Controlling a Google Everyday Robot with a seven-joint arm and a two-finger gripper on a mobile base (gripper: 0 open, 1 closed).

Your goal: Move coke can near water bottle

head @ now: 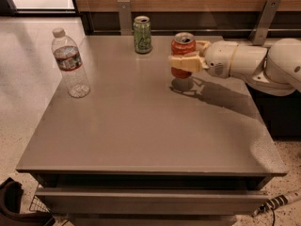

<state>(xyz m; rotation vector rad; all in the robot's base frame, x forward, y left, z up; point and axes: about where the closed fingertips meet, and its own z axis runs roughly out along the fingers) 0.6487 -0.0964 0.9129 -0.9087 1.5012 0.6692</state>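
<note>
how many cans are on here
2. The coke can is in the gripper, just above the table at back right. The green can stands at the back edge. None looks hidden.

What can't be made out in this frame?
In the camera view:
- Red-orange coke can: middle band covered by the gripper clamped on it, back right of the grey table.
- Gripper's far finger: mostly behind the can.
- White robot arm: cut off by the right edge.
- Clear plastic water bottle label: print too small.
</note>
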